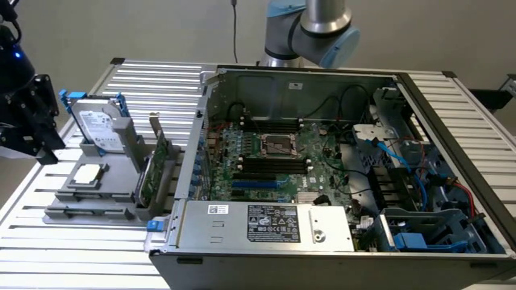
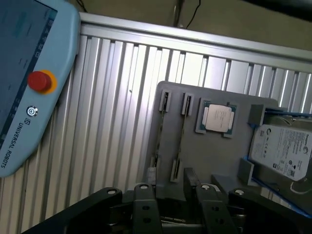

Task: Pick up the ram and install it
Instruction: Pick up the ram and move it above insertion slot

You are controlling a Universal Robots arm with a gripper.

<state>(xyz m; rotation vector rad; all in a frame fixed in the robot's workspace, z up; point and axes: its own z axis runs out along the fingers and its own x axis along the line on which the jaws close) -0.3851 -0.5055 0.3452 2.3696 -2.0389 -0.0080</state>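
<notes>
Okay, ram parked in the holder, end effector open and empty

So we've got the ram (image 1: 147, 181) standing on its long edge in the grey holder (image 1: 93, 199), which sits on the surface (image 1: 81, 254) to the exterior view's left of the open computer case (image 1: 306, 78). As far as we can tell it's in front of the processor chip (image 1: 87, 174), with the bigger green card (image 1: 161, 148) off to the right, so the two are easy to mix up. From the wrist view the ram (image 2: 180, 139) is edge-on, just a thin line between two end clips.

The end effector (image 1: 40, 151) hangs off to the exterior view's left of the hard drive (image 1: 101, 127), touching nothing. Its fingers (image 2: 145, 202) are spread apart with nothing between them.

Handling-wise, we reckon it's light, stiff and thin, but not something to squeeze hard or bend. There are chips on the faces and contacts along the bottom edge. Best bet in our view is pinching the two flat faces near the middle of the top edge, staying off the contacts and clear of the neighbouring card. It's a smooth board, so a crooked grip could let it tilt.
</notes>
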